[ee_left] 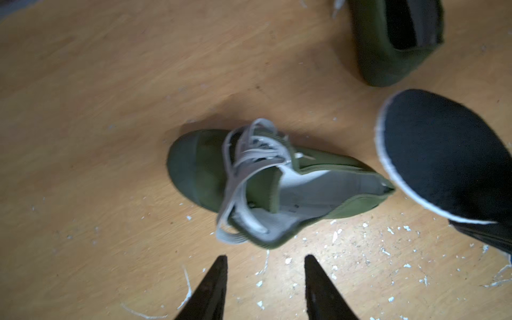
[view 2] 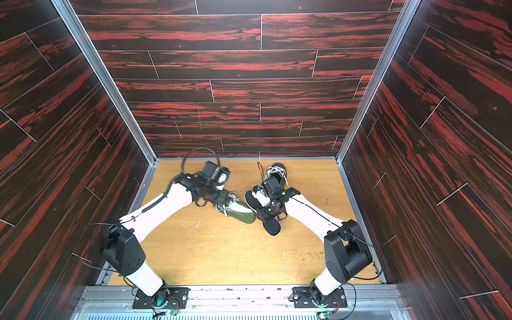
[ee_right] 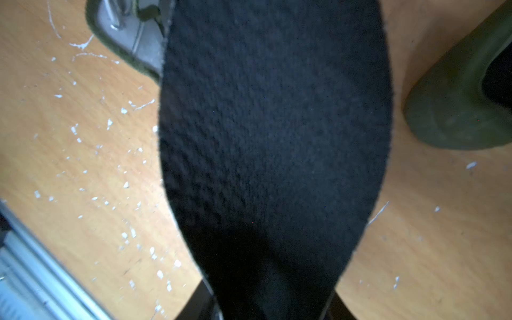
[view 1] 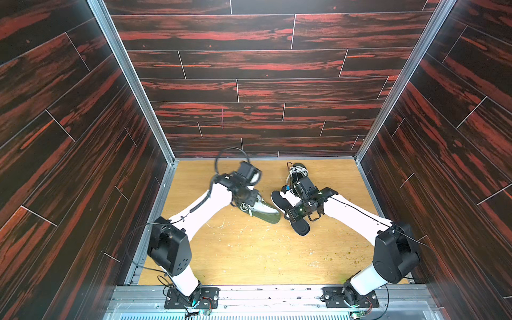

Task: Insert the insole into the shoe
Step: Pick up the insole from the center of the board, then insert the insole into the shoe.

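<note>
A green shoe (view 1: 264, 212) with grey laces and a pale lining stands upright on the wooden table, also seen in the left wrist view (ee_left: 277, 182). My left gripper (ee_left: 265, 260) hovers just short of the shoe's open side, open, with nothing between its fingers. The black insole (view 1: 300, 227) with a white edge hangs to the right of the shoe's heel. It fills the right wrist view (ee_right: 274, 133). My right gripper (ee_right: 273, 307) is shut on the insole's narrow middle, its fingers mostly hidden beneath it.
A second green shoe (view 1: 298, 169) with a dark inside stands at the back, behind the right wrist. White flecks and scratches litter the table (view 1: 249, 257). Dark wood-pattern walls enclose three sides; a metal rail (view 1: 277, 295) runs along the front.
</note>
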